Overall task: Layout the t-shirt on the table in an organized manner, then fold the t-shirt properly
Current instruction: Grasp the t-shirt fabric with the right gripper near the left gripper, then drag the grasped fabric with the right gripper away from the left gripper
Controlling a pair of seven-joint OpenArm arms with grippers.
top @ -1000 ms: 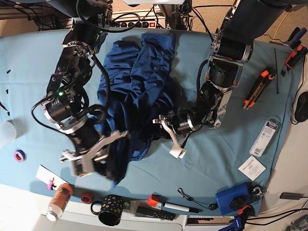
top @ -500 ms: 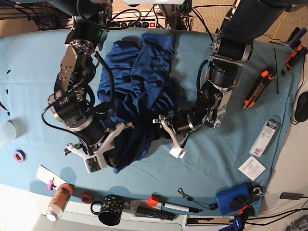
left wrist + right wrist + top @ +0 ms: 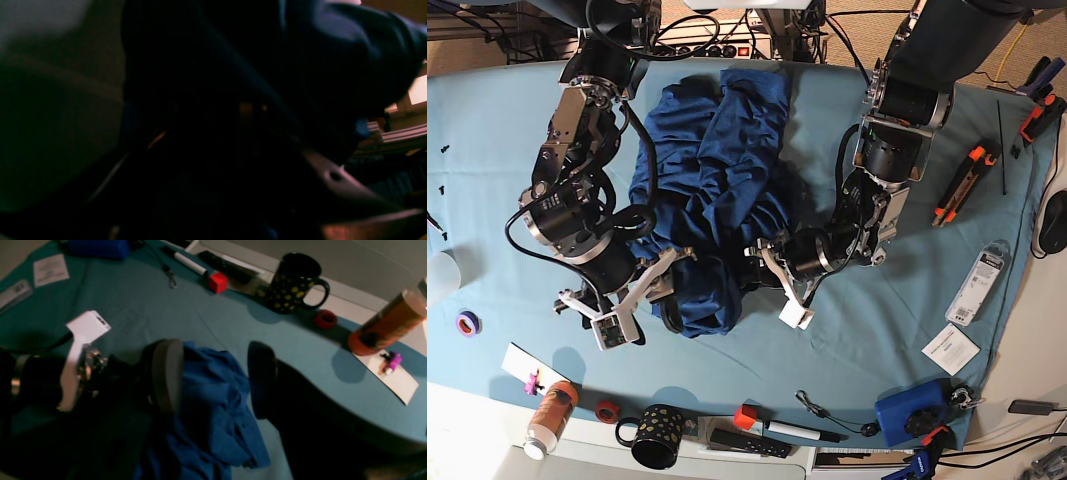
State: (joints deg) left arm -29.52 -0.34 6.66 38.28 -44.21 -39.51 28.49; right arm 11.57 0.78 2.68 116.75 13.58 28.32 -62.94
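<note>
The dark navy t-shirt (image 3: 712, 170) lies crumpled in the middle of the teal table (image 3: 487, 160), its lower end bunched near the front. My right gripper (image 3: 632, 290) hovers over that bunch. In the right wrist view it (image 3: 213, 376) stands open, and blue fabric (image 3: 213, 426) lies loose below and between its pads. My left gripper (image 3: 772, 285) sits at the shirt's right edge, one white finger (image 3: 78, 350) showing. Dark cloth (image 3: 350, 50) fills the left wrist view, and the jaws appear shut on a thick fold.
Along the front edge stand a spotted black mug (image 3: 655, 436), an orange bottle (image 3: 549, 418), a red tape roll (image 3: 606, 411), a red cube (image 3: 745, 416) and a blue box (image 3: 910, 412). Orange-handled tools (image 3: 962, 185) and paper cards (image 3: 950, 349) lie to the right.
My right gripper has opened and let go of the shirt's lower end, which dropped into a bunch as the arm drew back toward the middle. The left arm has not moved.
</note>
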